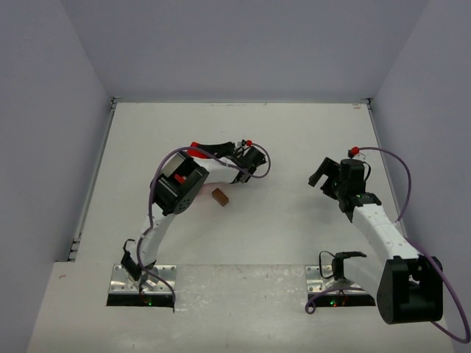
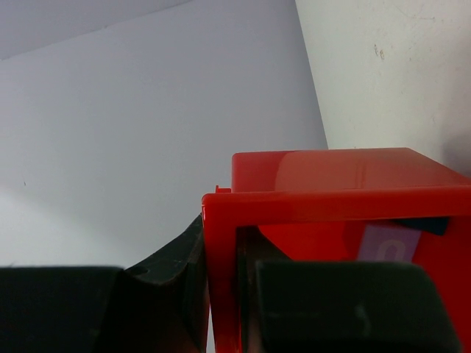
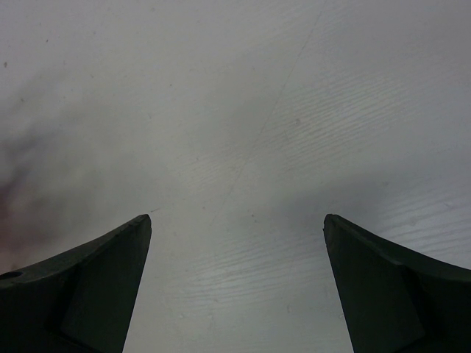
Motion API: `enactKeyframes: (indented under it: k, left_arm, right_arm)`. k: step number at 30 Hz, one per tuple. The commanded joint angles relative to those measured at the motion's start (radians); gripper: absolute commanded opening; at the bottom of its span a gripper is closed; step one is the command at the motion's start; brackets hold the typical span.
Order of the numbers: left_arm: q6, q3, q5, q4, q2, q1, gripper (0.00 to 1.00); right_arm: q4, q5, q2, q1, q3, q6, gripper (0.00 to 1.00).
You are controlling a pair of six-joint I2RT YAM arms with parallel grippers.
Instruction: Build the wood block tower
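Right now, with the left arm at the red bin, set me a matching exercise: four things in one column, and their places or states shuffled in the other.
Things
1. brown block
2. lilac block
3. left fingers
4. right fingers

Places or states
A. spread wide over bare table, holding nothing
B. inside the red bin
C. lying loose on the table
D. closed on the red bin's wall

Pairs: 1-C, 2-B, 3-D, 4-A

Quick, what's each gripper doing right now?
Left gripper: closed on the wall of the red bin.
Right gripper: open, holding nothing.
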Motion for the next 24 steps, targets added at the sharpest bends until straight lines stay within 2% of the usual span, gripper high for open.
enactKeyframes:
  k: [1, 16, 19, 22, 24]
  left_arm:
    - [0.061, -0.007, -0.097, 0.045, -0.017, -0.024, 0.00]
    - [0.105, -0.049, -0.082, 0.096, 0.027, -0.091, 0.00]
    - [0.120, -0.082, -0.065, 0.100, -0.045, -0.086, 0.00]
    - [0.220, -0.119, -0.044, 0.228, -0.124, -0.075, 0.00]
    - [0.231, -0.132, -0.034, 0.257, -0.186, -0.057, 0.00]
  right_arm:
    - [0.018, -0.002, -0.001, -0.003, 0.042, 0.002, 0.99]
    - [0.016, -0.010, 0.002, -0.005, 0.045, -0.004, 0.99]
    - [0.015, -0.009, 0.008, -0.005, 0.047, -0.004, 0.99]
    - [0.011, -0.010, 0.011, -0.005, 0.051, -0.006, 0.99]
    - [0.007, -0.008, 0.010, -0.005, 0.051, -0.008, 0.99]
